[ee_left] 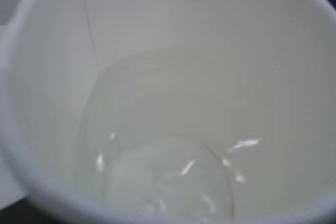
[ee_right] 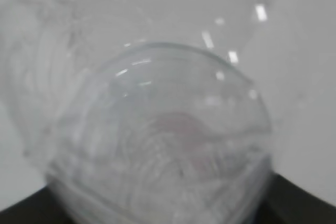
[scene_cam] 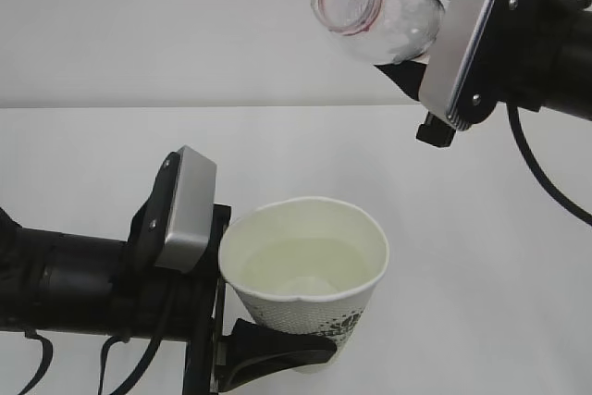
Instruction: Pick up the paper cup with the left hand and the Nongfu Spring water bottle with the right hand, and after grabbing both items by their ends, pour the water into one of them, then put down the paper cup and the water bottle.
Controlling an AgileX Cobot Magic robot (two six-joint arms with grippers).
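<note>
Gripping paper cup [scene_cam: 310,275] left | bottle [scene_cam: 379,11] right | white table [scene_cam: 481,256], pale wall [scene_cam: 139,25]

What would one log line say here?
left gripper: holds cup | cup: water inside | right gripper: holds bottle, tipped | no stream visible

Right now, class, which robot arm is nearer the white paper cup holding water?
Left. The left arm's fingers grip the white paper cup at its base; the right arm holds the clear plastic bottle above and apart.
</note>
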